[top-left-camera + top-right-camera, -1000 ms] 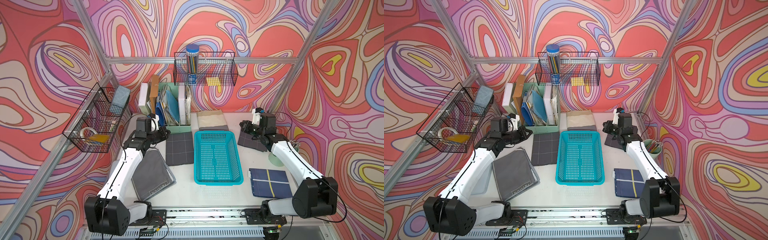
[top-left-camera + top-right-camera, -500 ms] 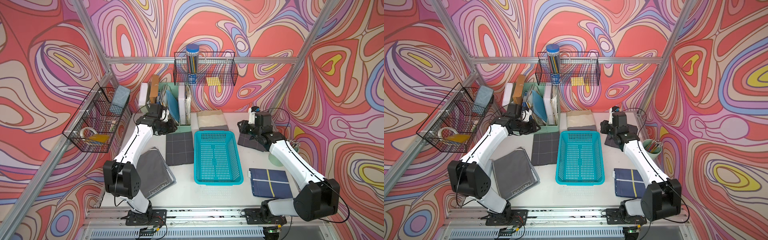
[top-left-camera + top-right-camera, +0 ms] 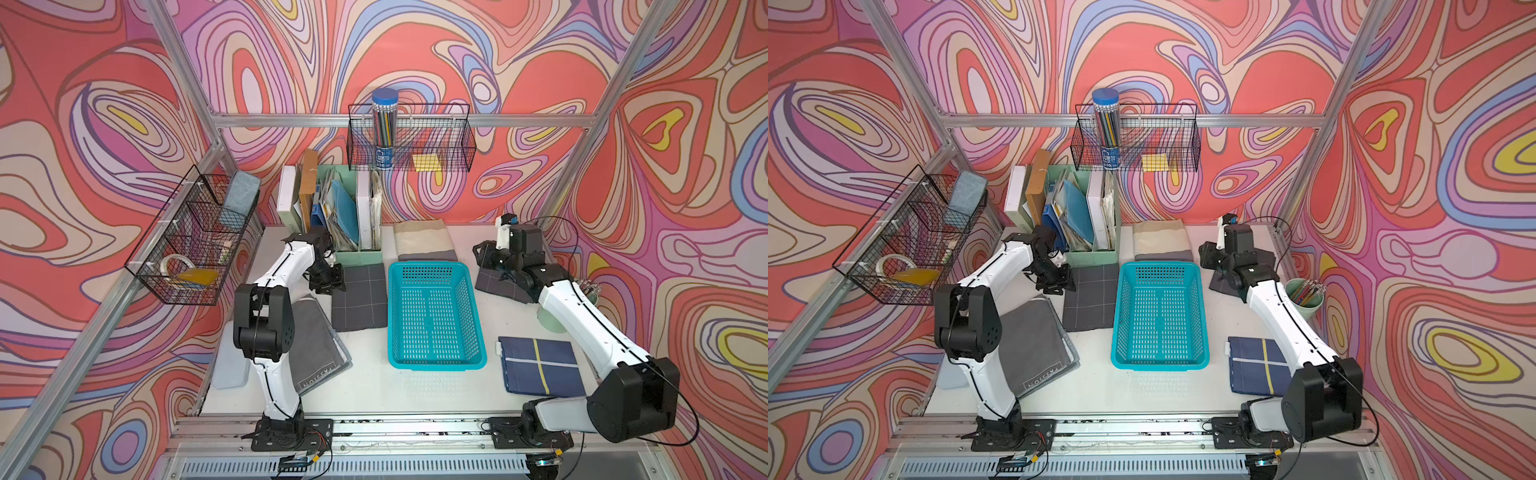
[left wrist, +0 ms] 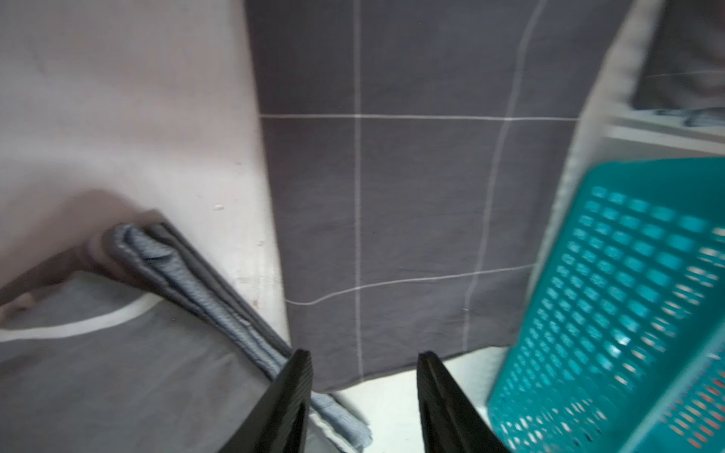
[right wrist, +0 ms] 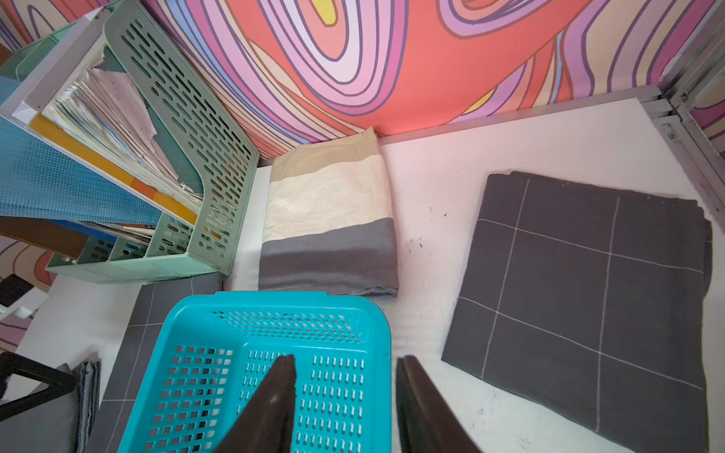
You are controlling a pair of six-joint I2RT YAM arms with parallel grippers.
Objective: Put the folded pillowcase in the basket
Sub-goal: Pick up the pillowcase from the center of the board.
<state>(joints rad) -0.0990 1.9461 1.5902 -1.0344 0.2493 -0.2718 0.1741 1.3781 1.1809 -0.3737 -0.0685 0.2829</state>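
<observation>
Left gripper (image 4: pixel 364 355) and right gripper (image 5: pixel 346 357) stand half-open (both empty) near the basket (image 5: pixel 274 304).

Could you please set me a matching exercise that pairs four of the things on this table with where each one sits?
Things
1. turquoise basket
2. navy cloth with a yellow stripe
3. beige, cream and grey cloth
4. green pencil cup

Places
A. at the very back, directly behind the basket
B. at the right edge of the table, level with the basket's middle
C. centre of the table, nothing in it
D. front right, lying flat beside the basket's near corner

Pairs: 1-C, 2-D, 3-A, 4-B
</observation>
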